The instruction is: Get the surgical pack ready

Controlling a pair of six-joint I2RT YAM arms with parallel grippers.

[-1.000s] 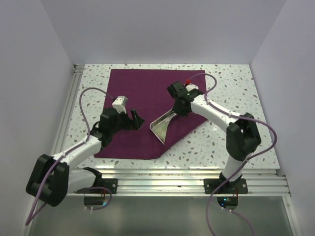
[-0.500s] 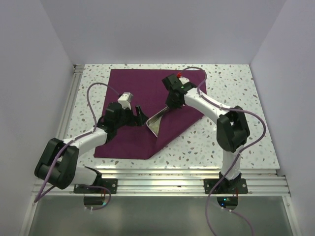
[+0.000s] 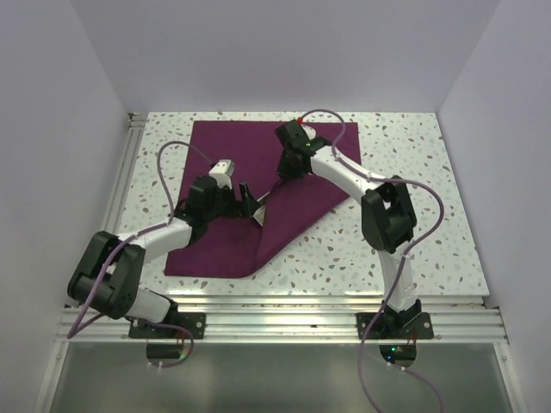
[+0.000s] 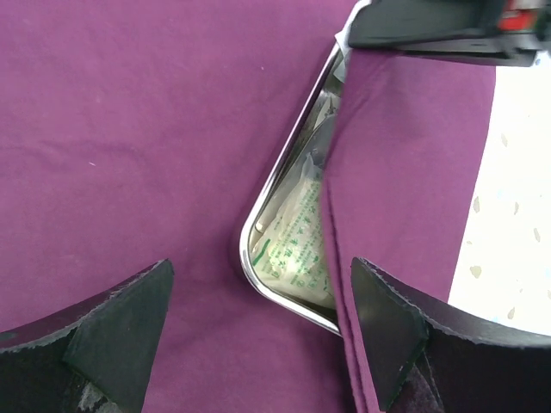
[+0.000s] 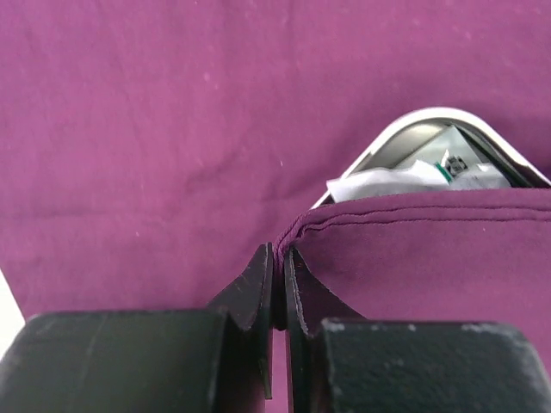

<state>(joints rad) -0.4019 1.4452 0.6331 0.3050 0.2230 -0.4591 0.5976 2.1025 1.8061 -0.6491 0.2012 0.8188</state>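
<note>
Top external view. The surgical pack (image 3: 245, 146), a deep plum-purple woven cloth sheet, lies spread on the white speckled table (image 3: 405, 215), its far edge near the back wall. Its near-right corner is lifted and folded over toward the middle. The right gripper (image 3: 278, 179) sits at the top of this fold; the left gripper (image 3: 249, 201) is just beside the fold's left edge, over the flat cloth. A sliver of a shiny rounded-corner metal tray (image 3: 259, 212) shows under the flap. Jaw states are hard to read from here.

Left wrist view. The left gripper (image 4: 258, 284) has its jaws spread wide with nothing between them; one finger (image 4: 120, 331) hangs over bare cloth, the other (image 4: 392, 331) over the folded flap. The surgical pack (image 4: 129, 129) fills the left side. The flap (image 4: 405, 172) drapes over the tray (image 4: 288, 163), leaving the left rim and one corner exposed. A white packet (image 4: 297, 241) with green print lies inside. The right gripper (image 4: 430, 26) is at the top edge, on the flap's end. Whether the left fingers touch the cloth cannot be told.

Right wrist view. The right gripper (image 5: 280, 262) is pinched tight on the hemmed edge of the surgical pack (image 5: 172, 103), the hem caught between both fingers. Just beyond, the tray's rim (image 5: 430, 114) and the packet (image 5: 379, 182) show above the flap.
</note>
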